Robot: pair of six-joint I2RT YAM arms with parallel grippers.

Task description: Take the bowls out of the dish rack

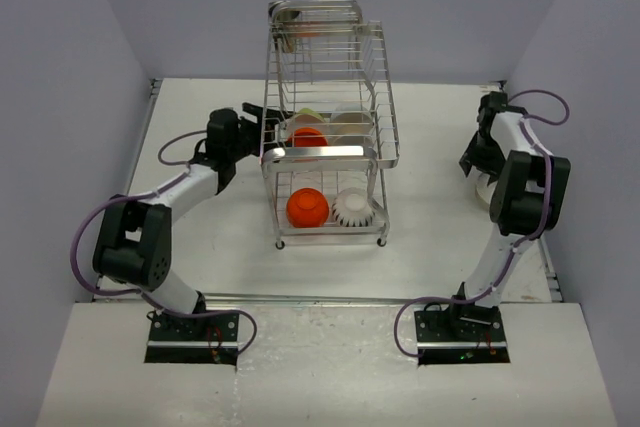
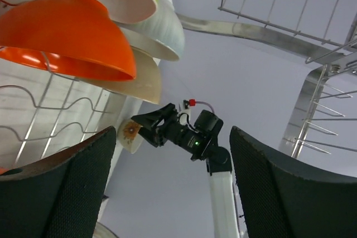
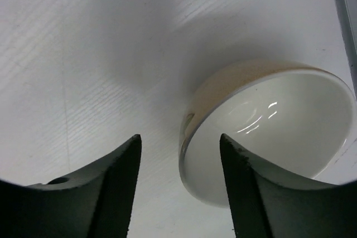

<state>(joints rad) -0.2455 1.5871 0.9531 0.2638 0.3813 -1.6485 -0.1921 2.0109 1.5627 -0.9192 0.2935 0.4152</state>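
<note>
My right fingers (image 3: 106, 193) are spread and empty. The cream bowl (image 3: 268, 132) lies tilted on the table (image 3: 83, 54) just beyond them, mouth toward me. My left fingers (image 2: 61, 193), spread too, face leaning bowls (image 2: 67, 32) in the dish rack (image 1: 320, 154).

dish rack (image 1: 320, 154) mid-table; orange bowl (image 1: 307, 207) and ribbed white bowl (image 1: 354, 209) on lower tier; left gripper (image 1: 262, 113) beside rack.
</note>
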